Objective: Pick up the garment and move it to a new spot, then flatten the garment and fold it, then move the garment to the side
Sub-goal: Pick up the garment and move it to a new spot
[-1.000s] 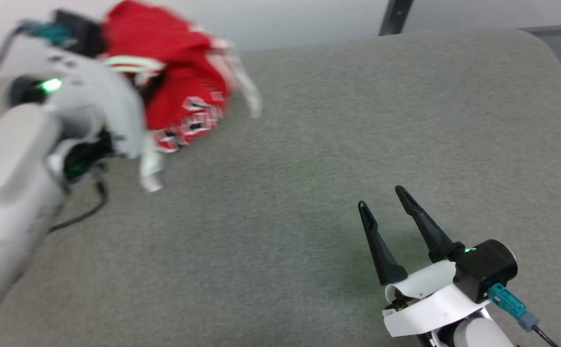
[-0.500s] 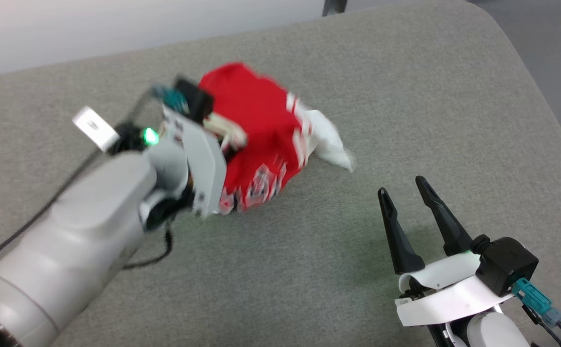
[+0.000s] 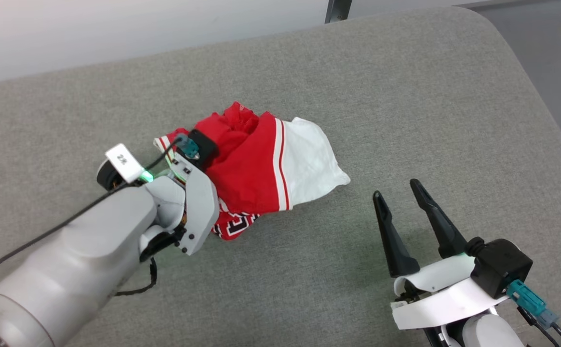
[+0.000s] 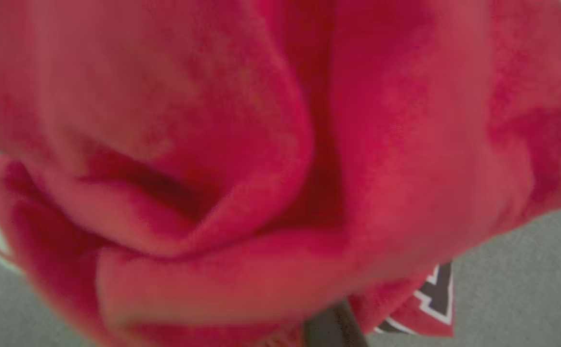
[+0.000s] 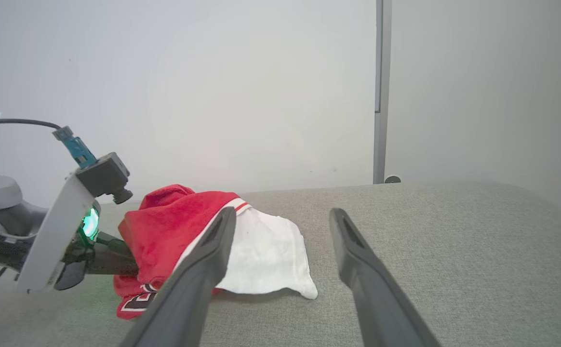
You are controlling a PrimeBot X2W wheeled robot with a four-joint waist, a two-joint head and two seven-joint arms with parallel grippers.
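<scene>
The garment (image 3: 251,164) is a crumpled red T-shirt with a white sleeve and white stripe trim. It lies bunched on the grey table (image 3: 406,96) near the middle, with some lettering showing at its near edge. My left gripper (image 5: 116,262) reaches into the heap from the left, shut on the garment, its fingertips buried in the folds. Red cloth (image 4: 213,144) covers the left wrist view, with one dark finger (image 4: 333,327) at the bottom. My right gripper (image 3: 396,190) stands open and empty to the right of the white sleeve (image 5: 266,255), a short way off it.
The table's rounded right corner and edge (image 3: 526,72) border dark floor (image 3: 560,38). A dark post (image 3: 337,9) stands against the pale wall behind. A black cable (image 3: 44,233) trails along my left arm. Bare grey surface lies right of and in front of the garment.
My left arm swung the hanging garment from the far left toward the middle and lowered it onto the table. The head camera shifted as well. The right gripper stayed open where it was.
</scene>
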